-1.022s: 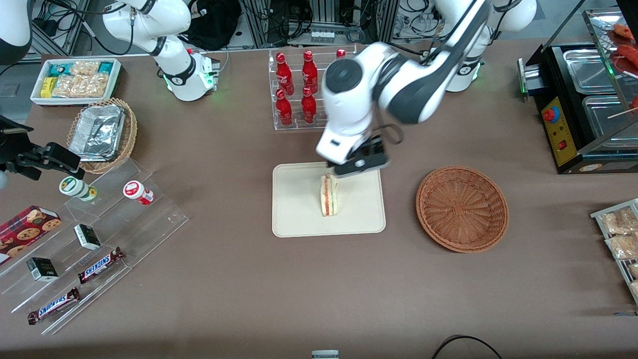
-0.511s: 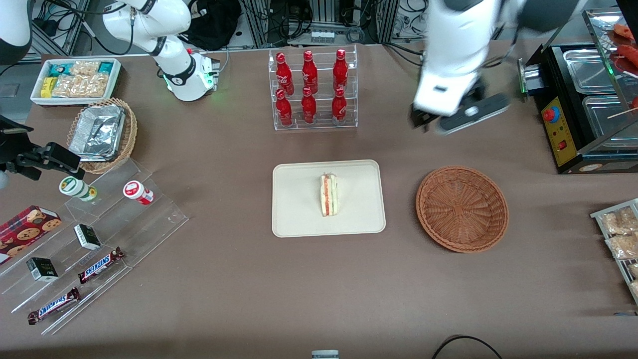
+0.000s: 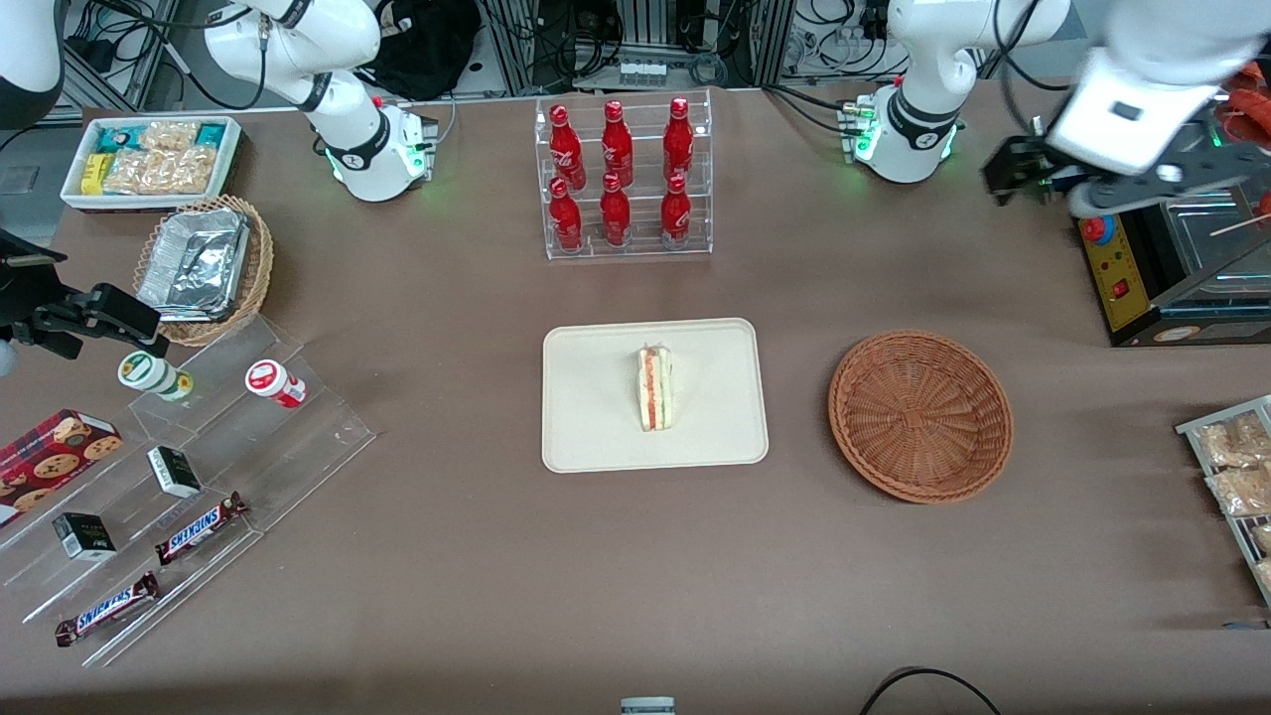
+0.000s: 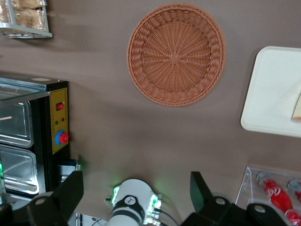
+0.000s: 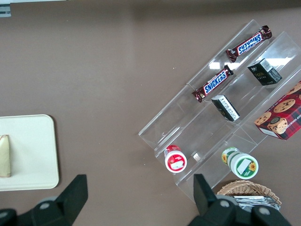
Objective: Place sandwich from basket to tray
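End effector [image 4: 136, 188] open, well apart from sandwich [image 3: 655, 388].

We see the sandwich [image 3: 655, 388], a small wedge of white bread with red-orange and pale green layers, standing on edge near the middle of the tray [image 3: 596, 417], its filling stripes facing up. The tray is flat, cream-beige, rectangular with rounded corners and a low rim, lying on the counter [image 3: 496, 576]. The basket [image 3: 920, 415] is round, shallow, reddish-brown wicker, with nothing in it, just apart from the tray. Our end effector [image 3: 1033, 179] hangs high with its fingers spread wide, toward the working arm's end of the counter. The basket lies nearer the front camera than it, and the tray and sandwich are well apart from it, toward the parked arm's end.
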